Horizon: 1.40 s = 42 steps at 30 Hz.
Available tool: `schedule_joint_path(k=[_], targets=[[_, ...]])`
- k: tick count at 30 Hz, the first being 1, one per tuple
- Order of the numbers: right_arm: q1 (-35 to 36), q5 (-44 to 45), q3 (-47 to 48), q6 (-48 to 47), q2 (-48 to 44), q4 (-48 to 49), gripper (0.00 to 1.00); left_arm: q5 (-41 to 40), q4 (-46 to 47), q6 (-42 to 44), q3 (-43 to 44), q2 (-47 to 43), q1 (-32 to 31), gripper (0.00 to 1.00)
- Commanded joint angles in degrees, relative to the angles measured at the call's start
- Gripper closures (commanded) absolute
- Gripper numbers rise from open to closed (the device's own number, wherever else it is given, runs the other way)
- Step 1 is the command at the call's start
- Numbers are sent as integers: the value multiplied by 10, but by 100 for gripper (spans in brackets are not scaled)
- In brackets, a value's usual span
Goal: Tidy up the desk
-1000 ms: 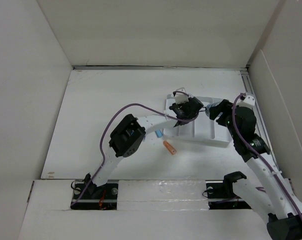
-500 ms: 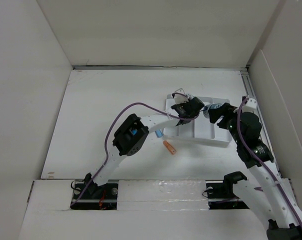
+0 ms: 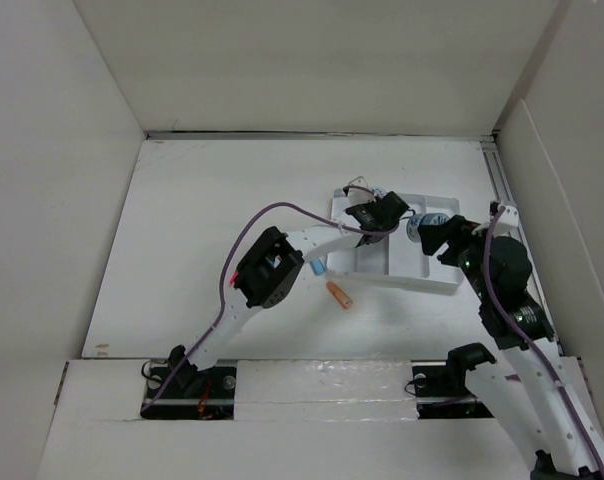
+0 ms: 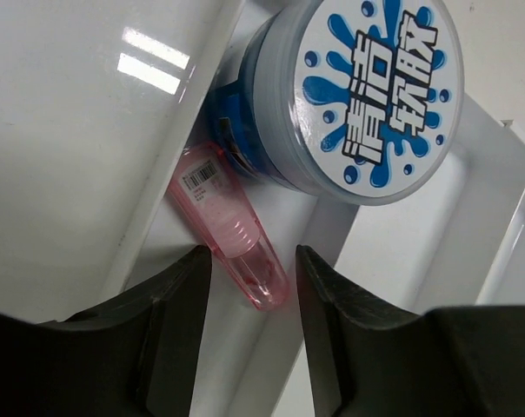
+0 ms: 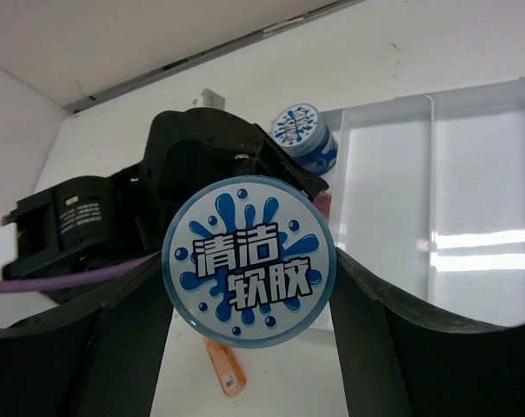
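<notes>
desk (image 3: 207, 215) is a large, flat, matte white tabletop, walled by tall white panels on the left, the right and the far side. it spreads out under both arms and looks smooth and plain. on its right half sits a small glossy white plastic tray (image 3: 427, 281), moulded into long compartments with thin upright dividers. on the bare desk near the tray's near-left corner lie a short orange tube-shaped piece (image 3: 339, 295) and a smaller blue piece (image 3: 319, 267), apart from each other.

left gripper (image 4: 249, 261) hangs over the tray's left end with its dark, matte fingers (image 4: 171, 304) apart. the narrow end of a translucent pink plastic tube (image 4: 232, 230) with a barcode sticker shows in the gap, touching neither finger as far as i can see. the tube lies in the tray, its other end hidden behind a round plastic tub (image 4: 367, 95). that tub is blue-walled, with a smooth white lid printed in blue splashes and chinese characters. whether tub and tube share a compartment i cannot tell.

right gripper (image 5: 249, 274) hovers over the tray's right part, clamped on a matching round tub (image 5: 245, 252), with the lid facing the wrist camera and one dark finger pressed on each side.
</notes>
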Motion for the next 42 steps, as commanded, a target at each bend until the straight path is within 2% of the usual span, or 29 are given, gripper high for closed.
schedule_joint_path(k=[1, 2, 6, 13, 16, 23, 25, 27, 31, 42], targets=[[0, -30, 5, 8, -26, 48, 57, 15, -64, 0, 9, 10, 16, 61], [0, -47, 2, 9, -30, 51, 57, 22, -63, 14, -1, 6, 16, 65], [11, -42, -1, 10, -53, 55, 57, 44, -88, 80, 8, 9, 22, 71], [32, -46, -7, 13, -74, 66, 57, 101, -174, 156, 88, 52, 22, 74], [37, -50, -6, 13, -74, 69, 57, 101, -201, 176, 125, 73, 22, 74], [37, -52, -2, 6, -69, 56, 57, 123, -192, 192, 46, 30, 22, 88], [37, -56, -2, 6, -69, 56, 57, 113, -196, 198, 36, 18, 22, 87], [37, -61, -2, 7, -67, 58, 57, 107, -196, 213, 30, 8, 22, 80], [37, -67, -2, 8, -63, 61, 57, 112, -192, 216, 30, 11, 16, 74], [37, -86, -9, 13, -46, 81, 57, 113, -177, 230, 2, 32, 11, 72]])
